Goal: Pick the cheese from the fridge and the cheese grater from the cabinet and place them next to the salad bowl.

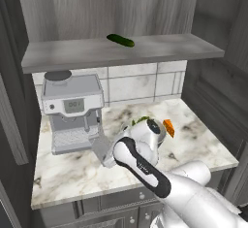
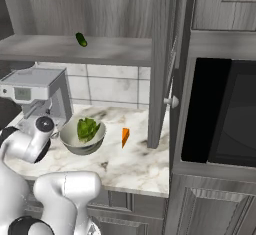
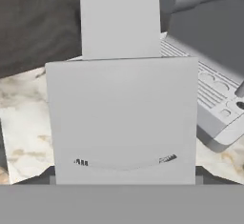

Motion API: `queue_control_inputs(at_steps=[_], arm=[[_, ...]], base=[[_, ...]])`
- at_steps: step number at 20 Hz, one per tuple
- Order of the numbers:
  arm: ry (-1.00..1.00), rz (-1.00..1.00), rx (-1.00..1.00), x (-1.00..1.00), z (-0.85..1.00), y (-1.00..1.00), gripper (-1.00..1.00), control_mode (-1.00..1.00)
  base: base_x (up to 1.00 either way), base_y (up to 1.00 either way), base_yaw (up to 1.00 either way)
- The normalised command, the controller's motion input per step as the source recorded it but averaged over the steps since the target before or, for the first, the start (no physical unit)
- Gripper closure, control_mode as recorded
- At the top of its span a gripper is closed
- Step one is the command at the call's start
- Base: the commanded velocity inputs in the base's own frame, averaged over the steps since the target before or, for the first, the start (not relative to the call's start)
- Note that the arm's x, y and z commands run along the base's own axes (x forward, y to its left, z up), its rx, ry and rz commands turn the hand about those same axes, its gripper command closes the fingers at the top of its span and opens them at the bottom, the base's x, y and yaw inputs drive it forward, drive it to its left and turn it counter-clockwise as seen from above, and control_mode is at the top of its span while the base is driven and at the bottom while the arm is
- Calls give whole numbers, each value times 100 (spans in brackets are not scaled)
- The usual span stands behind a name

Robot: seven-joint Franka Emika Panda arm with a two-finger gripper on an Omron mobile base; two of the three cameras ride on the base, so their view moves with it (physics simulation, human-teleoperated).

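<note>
- Where the arm reaches low over the marble bench, the cheese grater is seen tilted at the end of the tool, just in front of the coffee machine.
- In the hand view, the cheese grater is framed close up, with the tool spread wide and a dark fingertip set against each side of the grater's body, so that it is pinched between them.
- The cheese is found lying on the bench, just beside the salad bowl, on the side away from the coffee machine.
- Green lettuce is held in the bowl.
- A cucumber is left lying on the open shelf of the cabinet, above the bench.
</note>
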Motion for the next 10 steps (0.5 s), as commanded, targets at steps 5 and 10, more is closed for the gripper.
queue_control_inputs(at_steps=[5,10], arm=[[-5,-54,10,6,-21,6,100,-100],[0,-52,10,-3,-22,1,100,-100]], base=[[0,0,0],[0,0,0]])
